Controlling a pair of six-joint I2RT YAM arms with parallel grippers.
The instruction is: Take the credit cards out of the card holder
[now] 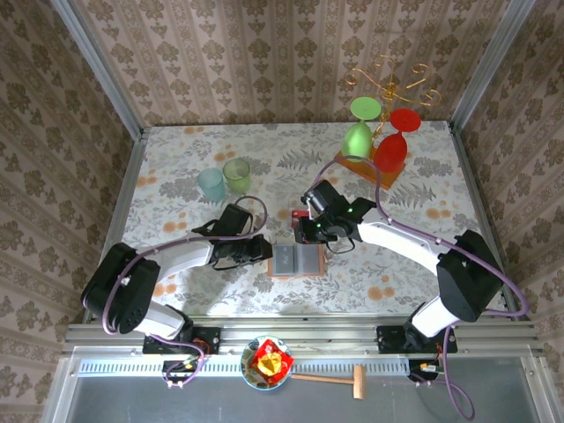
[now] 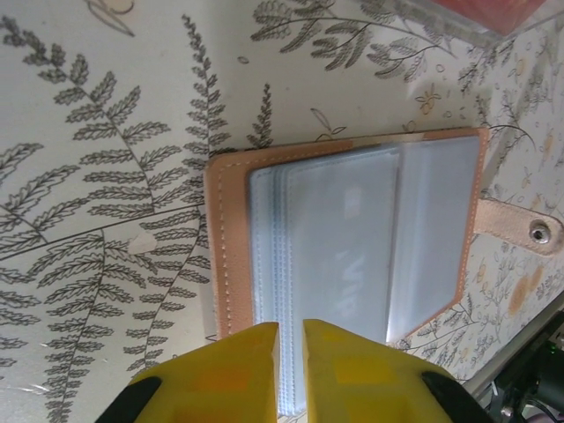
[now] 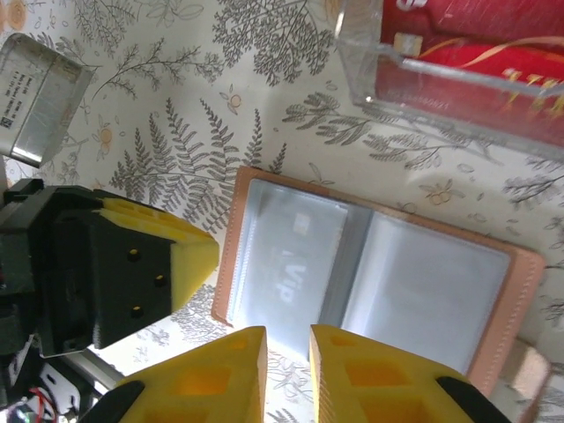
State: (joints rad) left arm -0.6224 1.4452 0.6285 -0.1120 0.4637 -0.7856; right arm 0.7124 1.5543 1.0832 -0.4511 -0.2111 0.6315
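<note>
The card holder lies open and flat on the fern-print cloth, salmon-brown outside with grey-blue pockets. A card marked "VIP" shows through its left pocket. My left gripper is slightly open at the holder's left side; one of its yellow fingers appears in the right wrist view. My right gripper hovers over the holder's far edge, slightly open with nothing between its fingers. Red credit cards lie in a clear box just beyond.
The clear box sits right behind the holder. Two tumblers, pale blue and green, stand at the back left. A stand with a green glass and a red glass is at the back right.
</note>
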